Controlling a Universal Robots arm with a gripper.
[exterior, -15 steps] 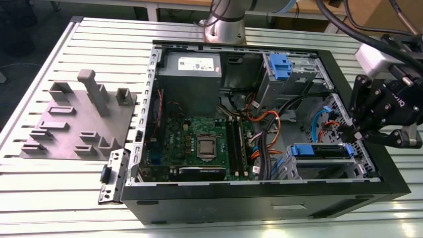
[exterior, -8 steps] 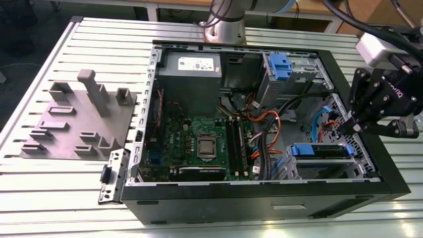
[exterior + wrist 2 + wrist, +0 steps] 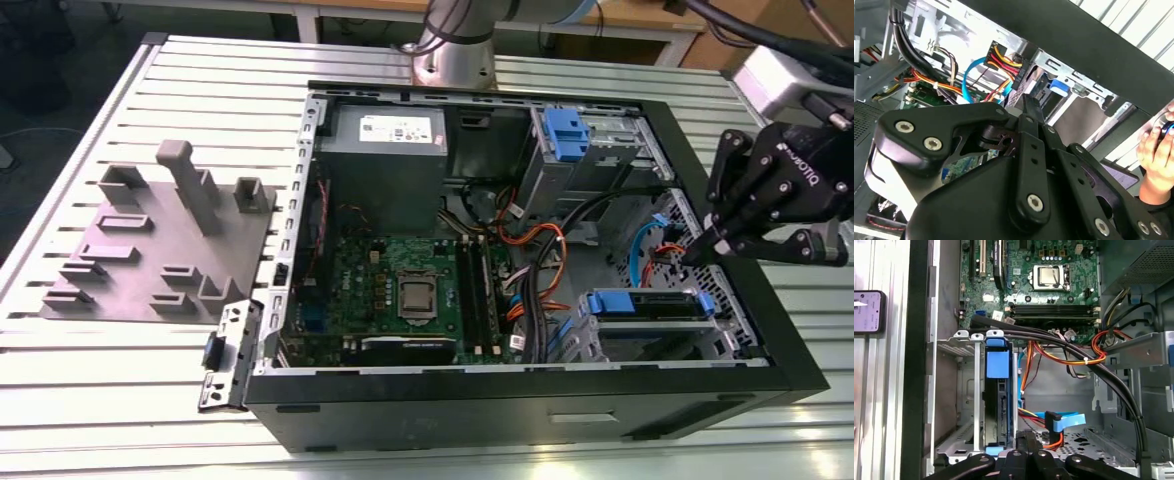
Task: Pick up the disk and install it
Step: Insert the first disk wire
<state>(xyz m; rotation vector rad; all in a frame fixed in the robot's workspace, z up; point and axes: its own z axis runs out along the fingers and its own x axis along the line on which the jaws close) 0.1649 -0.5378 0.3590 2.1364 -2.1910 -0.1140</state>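
Black pincer [image 3: 697,252] hangs at the exterior view's right, just above the right wall of the open computer case [image 3: 534,400], with its fingers drawn narrow together and nothing held between them. In the first wrist view the pincer [image 3: 1026,439] sits just beside the near end of the disk [image 3: 1000,400] without gripping it. The disk [image 3: 650,303] stands on edge inside the metal drive cage [image 3: 638,335] at the near right corner of the case, its blue end pointing toward the circuit board [image 3: 400,290]. Orange, red and black cables [image 3: 1074,357] loop past the cage, and a blue flat cable [image 3: 1064,421] lies on the case floor just beside it. Farther back, a second blue carrier [image 3: 566,135] sits in its own bay beside the grey power supply box [image 3: 387,130]. Left of the case, a grey plate with upright blocks [image 3: 154,240] rests on the slatted surface [image 3: 200,420]. In the second wrist view a person's hand [image 3: 1156,150] shows beyond the case wall.
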